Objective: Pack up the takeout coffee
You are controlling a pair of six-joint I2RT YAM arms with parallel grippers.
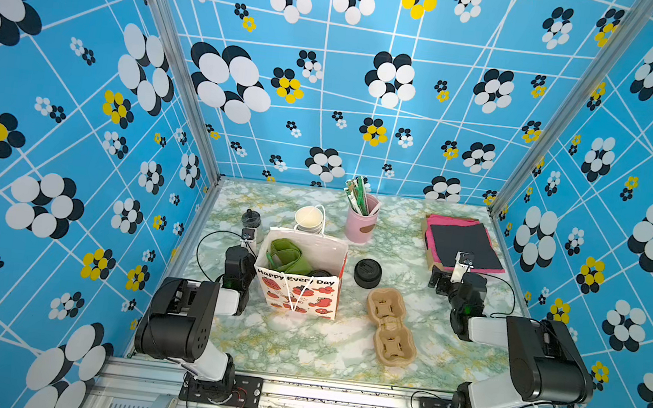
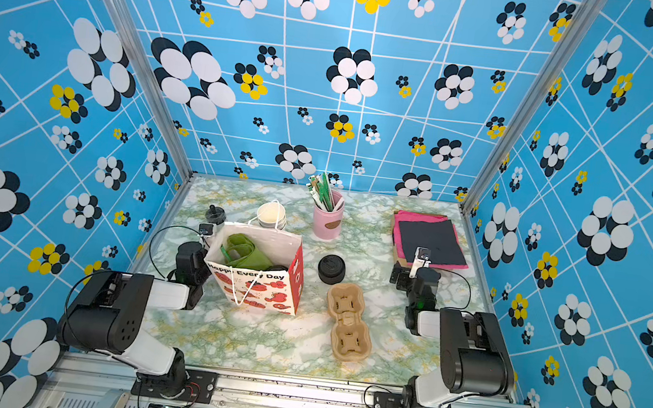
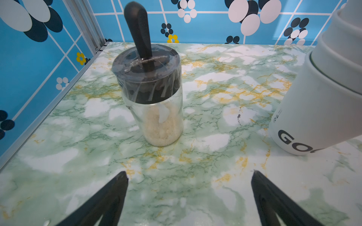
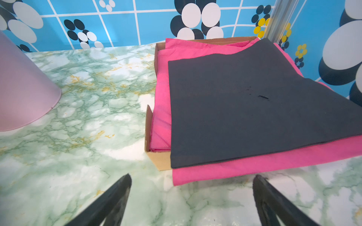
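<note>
The takeout coffee does not show plainly as a white cup. A paper bag (image 1: 306, 295) (image 2: 260, 289) printed "Happy Every Day" stands open at the left centre of the table in both top views. Inside it lie a green folded thing (image 1: 285, 255) and a dark round rim (image 1: 319, 273); I cannot tell whether that rim is the coffee's lid. My left gripper (image 3: 189, 174) is open over bare table left of the bag, facing a sugar jar (image 3: 154, 94). Near the right edge my right gripper (image 4: 192, 177) is open, just short of the napkins (image 4: 244, 109).
A stack of lidless white cups (image 1: 308, 219) (image 3: 323, 94) stands behind the bag. A black pile of lids (image 1: 367, 272) and a brown pulp cup carrier (image 1: 390, 325) lie right of the bag. A pink holder with sachets (image 1: 361, 219) stands at the back. A cardboard tray (image 4: 158, 158) holds the napkins.
</note>
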